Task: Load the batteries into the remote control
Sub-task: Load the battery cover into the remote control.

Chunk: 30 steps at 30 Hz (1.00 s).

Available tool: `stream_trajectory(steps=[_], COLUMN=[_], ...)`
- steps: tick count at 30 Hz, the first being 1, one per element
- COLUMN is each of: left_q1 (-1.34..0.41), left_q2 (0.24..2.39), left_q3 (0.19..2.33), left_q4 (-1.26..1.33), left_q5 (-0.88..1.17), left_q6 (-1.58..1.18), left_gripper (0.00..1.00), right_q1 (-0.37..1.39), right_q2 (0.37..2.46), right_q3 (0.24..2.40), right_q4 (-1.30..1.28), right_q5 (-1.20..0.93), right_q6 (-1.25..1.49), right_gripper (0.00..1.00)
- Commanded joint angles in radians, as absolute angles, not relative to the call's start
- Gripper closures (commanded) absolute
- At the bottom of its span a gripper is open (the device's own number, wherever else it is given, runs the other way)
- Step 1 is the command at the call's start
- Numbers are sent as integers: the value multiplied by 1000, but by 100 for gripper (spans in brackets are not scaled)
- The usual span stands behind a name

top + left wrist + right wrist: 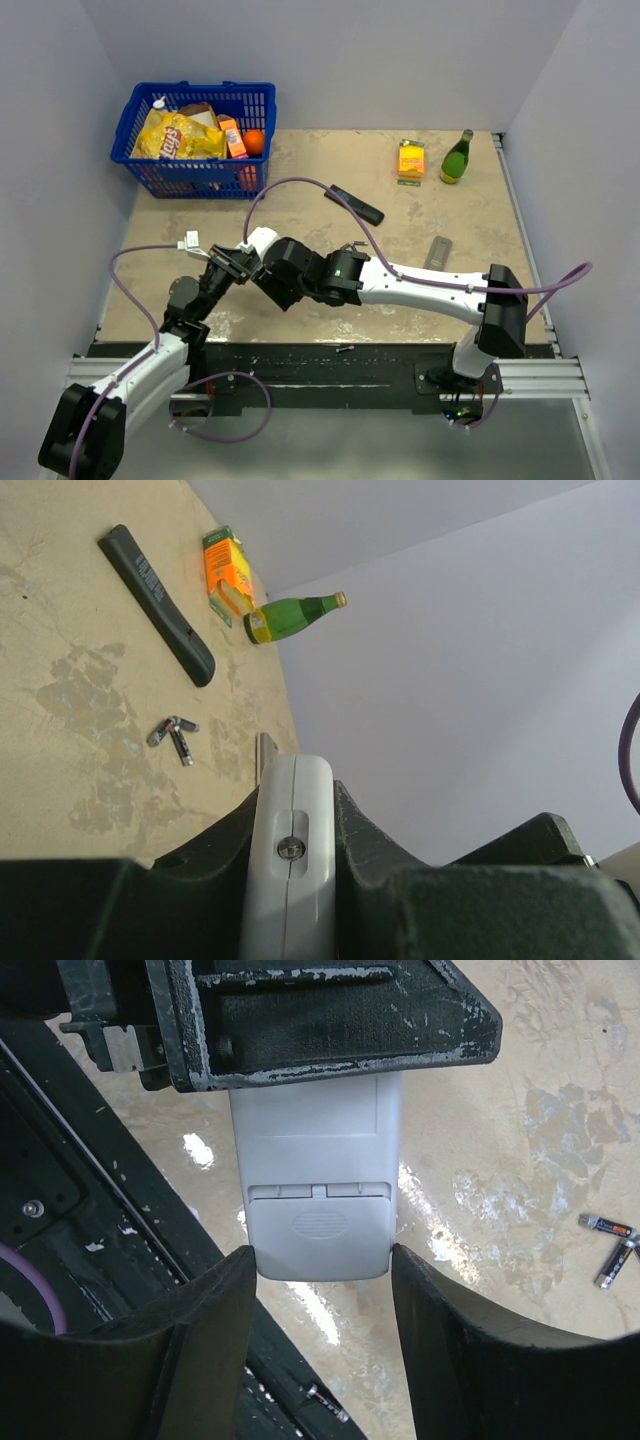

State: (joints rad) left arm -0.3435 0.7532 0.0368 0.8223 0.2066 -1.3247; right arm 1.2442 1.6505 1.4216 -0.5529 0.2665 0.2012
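The white remote (318, 1175) is clamped across its middle by the left pincer (292, 810), back side up with its ridged battery cover closed. Its free end sits between the spread fingers of the right pincer (320, 1260); whether they press on it or only flank it I cannot tell. The batteries (172, 732) lie loose on the surface (300, 215), well apart from both pincers, and one more battery (345, 349) rests on the black base plate (300, 365) near the arm mounts.

The surface is mottled beige, walled in pale grey. It also carries a black remote (355, 205), an orange carton (411, 158), a green bottle (457, 157), a grey strip (438, 250) and a blue basket (130, 150) of groceries.

From above, the crossed arms cover most of the white remote, and I can just make out the batteries on the surface there; the right wrist view cuts them at its edge
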Motion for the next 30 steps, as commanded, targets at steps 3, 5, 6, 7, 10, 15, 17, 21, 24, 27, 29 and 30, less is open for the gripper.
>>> stream_trajectory(steps=[3, 5, 6, 7, 10, 15, 17, 21, 24, 27, 29, 30], left_q1=[-356, -356, -356, -356, -356, -356, -356, -356, -356, -356, -356, -356], left_q2=[750, 749, 752, 753, 759, 775, 776, 782, 787, 795, 796, 798], left_q3=[17, 17, 17, 18, 20, 18, 17, 14, 9, 5, 2, 2], left_q4=[962, 956, 954, 950, 940, 940, 942, 942, 940, 937, 936, 937], left_q5=[281, 279, 278, 276, 272, 268, 270, 268, 267, 264, 261, 262], left_q6=[-1396, -1402, -1402, -1404, -1405, -1405, -1404, -1399, -1399, -1401, -1401, -1402], left_gripper=[100, 100, 100, 100, 100, 100, 100, 100, 100, 100, 100, 100], right_q1=[1221, 1218, 1218, 1218, 1216, 1213, 1213, 1215, 1215, 1213, 1213, 1213], right_q2=[1666, 1667, 1672, 1674, 1674, 1669, 1663, 1654, 1648, 1632, 1625, 1614], right_q3=[1453, 1454, 1456, 1457, 1460, 1465, 1465, 1463, 1463, 1468, 1474, 1477], right_q4=[-554, -555, -557, -558, -558, -561, -561, -558, -557, -554, -558, -561], right_q5=[285, 285, 287, 284, 284, 287, 288, 288, 284, 279, 285, 288], right_q6=[196, 195, 193, 193, 190, 187, 187, 195, 198, 201, 198, 196], right_gripper=[41, 39, 39, 39, 37, 33, 31, 24, 17, 11, 10, 9])
